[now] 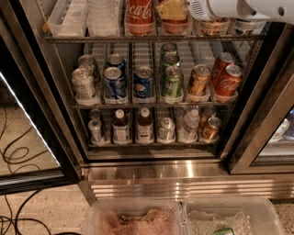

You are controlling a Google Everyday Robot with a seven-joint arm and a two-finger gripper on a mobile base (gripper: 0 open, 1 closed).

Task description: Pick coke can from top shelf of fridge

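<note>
You've got the top shelf point(92, 39) w/ the coke can point(140, 16) standing at its front rail, clear lanes point(69, 18) left of it. Mid rack point(151, 105): silver, blue, green, gold & red cans. Bottom rack point(151, 143): bottles + small cans. Gripper point(177, 10) is at top-shelf level, just right of the coke can.
</note>
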